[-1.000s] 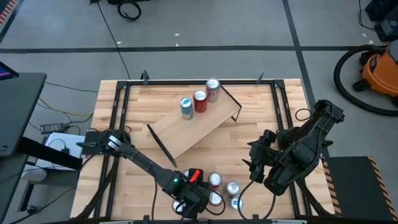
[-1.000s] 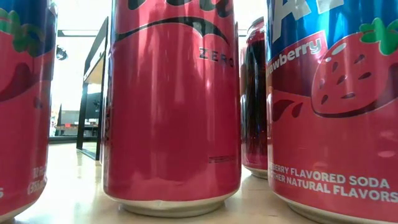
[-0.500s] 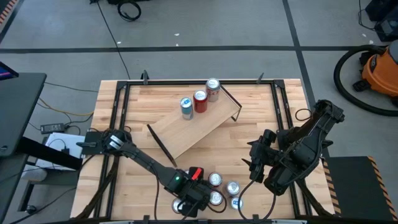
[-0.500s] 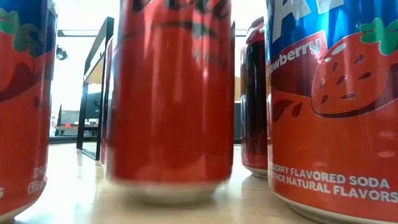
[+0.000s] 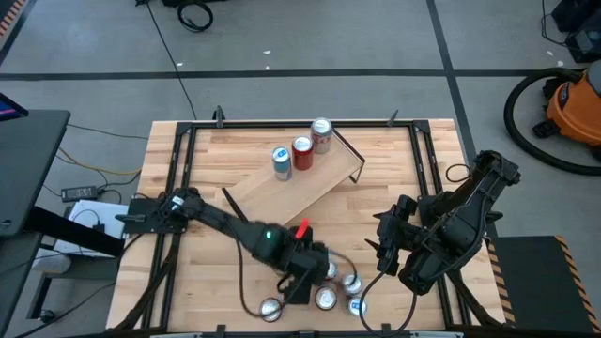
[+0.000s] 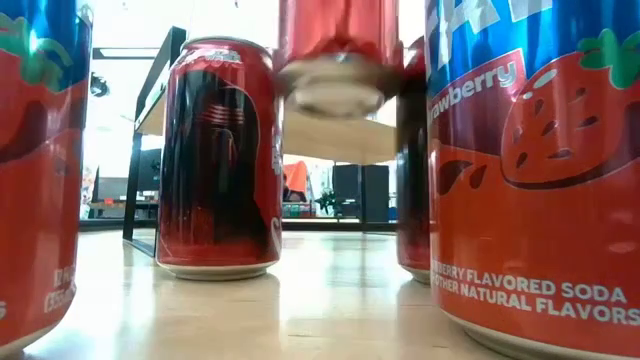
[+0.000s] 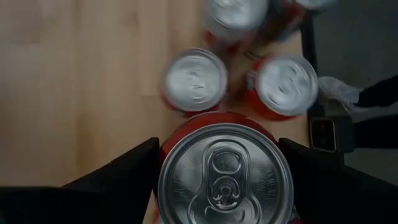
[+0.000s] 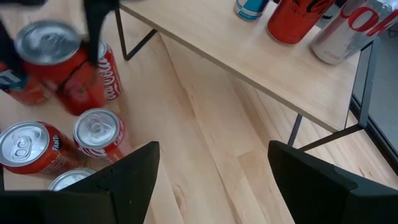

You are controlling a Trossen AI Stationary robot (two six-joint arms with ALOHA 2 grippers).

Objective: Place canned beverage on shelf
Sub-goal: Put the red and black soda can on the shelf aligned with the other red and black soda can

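A: Where is the red can held?
B: Off the table, clasped by the left gripper — above several standing cans.
A: And the shelf?
B: Three cans are carried on it. The right gripper is parked nearby — spread, nothing grasped.

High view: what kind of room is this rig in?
Probably a lab or workshop, not a shop: bare grey floor with taped lines, loose cables, an orange shop vacuum, and a black-framed wooden table.

A red aluminium drink can hangs upright, lifted clear of the counter; the long light-wood shelf with black wire legs lies diagonally, carrying three upright cans
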